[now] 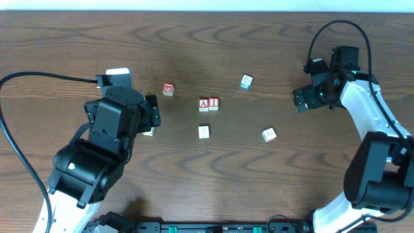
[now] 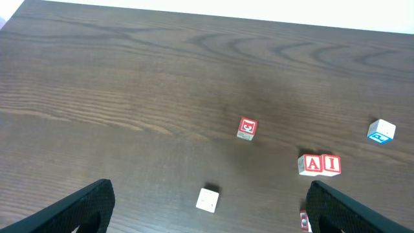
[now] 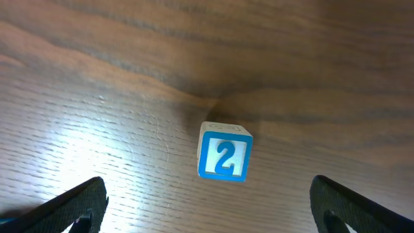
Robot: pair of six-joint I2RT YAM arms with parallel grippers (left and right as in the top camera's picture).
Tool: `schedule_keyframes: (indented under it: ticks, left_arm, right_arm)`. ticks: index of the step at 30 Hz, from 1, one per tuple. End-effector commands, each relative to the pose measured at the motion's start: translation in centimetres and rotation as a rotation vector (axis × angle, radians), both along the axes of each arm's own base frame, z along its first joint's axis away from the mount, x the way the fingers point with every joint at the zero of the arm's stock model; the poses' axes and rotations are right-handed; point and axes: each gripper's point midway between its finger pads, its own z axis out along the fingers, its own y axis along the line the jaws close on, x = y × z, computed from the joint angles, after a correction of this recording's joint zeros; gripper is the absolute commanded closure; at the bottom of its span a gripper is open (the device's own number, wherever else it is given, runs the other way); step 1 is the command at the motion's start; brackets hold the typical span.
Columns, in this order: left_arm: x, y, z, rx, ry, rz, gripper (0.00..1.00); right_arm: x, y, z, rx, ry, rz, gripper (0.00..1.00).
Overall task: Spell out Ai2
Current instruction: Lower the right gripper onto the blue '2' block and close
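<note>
Your 2 block (image 3: 224, 155) sits flat on the dark wooden table (image 3: 97, 77), alone. In the right wrist view it lies ahead of the right gripper (image 3: 207, 188), centred between the two fingers (image 3: 362, 207) and touching neither. The blue-framed face with the 2 is turned toward that camera, and the digit reads upright there. As a cube it has no long axis.

The right gripper's jaws are spread wide and hold nothing.

In the overhead view, the A block (image 1: 204, 104) and I block (image 1: 213, 103) stand touching near the middle of the table. They form a short row running left to right, A on the left, with the red letters facing up and upright to that camera. A blue-edged block (image 1: 246, 81) lies beyond and to the right of the pair, well apart from it. You cannot read its face from overhead.

Your left gripper (image 1: 152, 114) is also wide apart and empty, its fingers (image 2: 84, 207) framing the bottom corners of its wrist view. A plain pale block (image 2: 207, 200) lies between them there, and a red block (image 2: 247, 127) further out.
</note>
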Motion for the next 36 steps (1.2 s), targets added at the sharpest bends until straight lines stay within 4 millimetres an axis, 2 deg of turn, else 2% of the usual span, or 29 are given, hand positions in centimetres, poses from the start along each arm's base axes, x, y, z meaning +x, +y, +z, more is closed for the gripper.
schedule_keyframes:
  ticks: [1,9,14,17,25,36]
  left_arm:
    - [0.0,0.5,0.1,0.011,-0.004,0.022,0.05]
    - [0.1,0.4,0.1,0.011,-0.004,0.022,0.05]
    - [0.1,0.4,0.1,0.011,-0.004,0.022,0.05]
    - [0.1,0.4,0.1,0.011,-0.004,0.022,0.05]
    - [0.1,0.4,0.1,0.007,-0.005,0.024,0.05]
    - [0.0,0.4,0.1,0.002,-0.004,0.023,0.05]
  right_arm:
    - [0.3,-0.7,-0.5,-0.035,0.013,0.051,0.01]
    - [0.0,-1.6,-2.2,-0.027,0.051,0.041,0.04]
    - [0.4,-2.2,-2.4,-0.032,0.037,0.045,0.06]
    - [0.6,-1.9,-2.4,-0.025,0.026,0.07,0.13]
    - [0.7,-1.7,-3.6,-0.011,0.041,0.079,0.18]
    - [1.4,-1.7,-4.3,-0.013,0.021,0.095,0.33]
